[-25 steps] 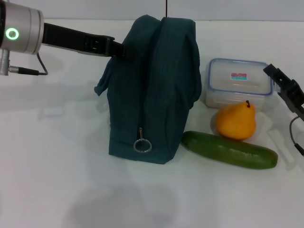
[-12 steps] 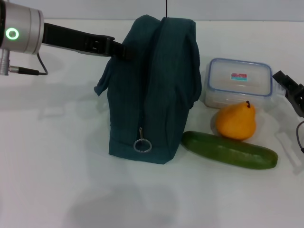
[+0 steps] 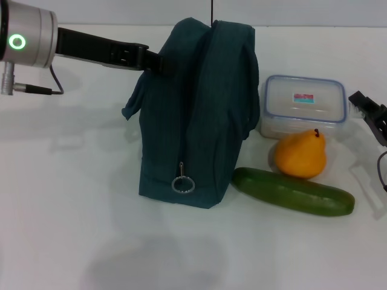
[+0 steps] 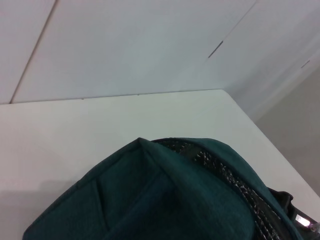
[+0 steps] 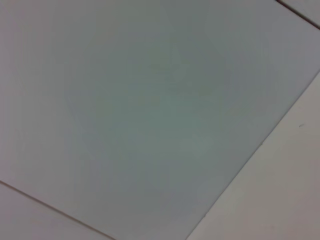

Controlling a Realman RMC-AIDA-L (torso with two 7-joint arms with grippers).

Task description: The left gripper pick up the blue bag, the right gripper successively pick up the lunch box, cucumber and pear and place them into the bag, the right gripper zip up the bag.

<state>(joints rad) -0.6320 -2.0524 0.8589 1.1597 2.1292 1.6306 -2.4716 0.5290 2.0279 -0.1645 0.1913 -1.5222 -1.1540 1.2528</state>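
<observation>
Teal bag (image 3: 196, 115) upright, left claw (image 3: 156, 62) grasping its top, lunch box (image 3: 304, 107) lidded, right claw (image 3: 370, 112) state unclear.

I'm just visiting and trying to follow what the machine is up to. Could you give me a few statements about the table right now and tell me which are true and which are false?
1. The pear is already inside the blue bag. False: it sits on the table beside the lunch box.
2. The cucumber lies in front of the pear. True.
3. The left gripper reaches the bag's upper edge. True.
4. The right gripper holds the lunch box. False: it does not have hold of it, though whether it is open or closed is unclear at the picture's edge.
5. The lunch box lid is on. True.
</observation>
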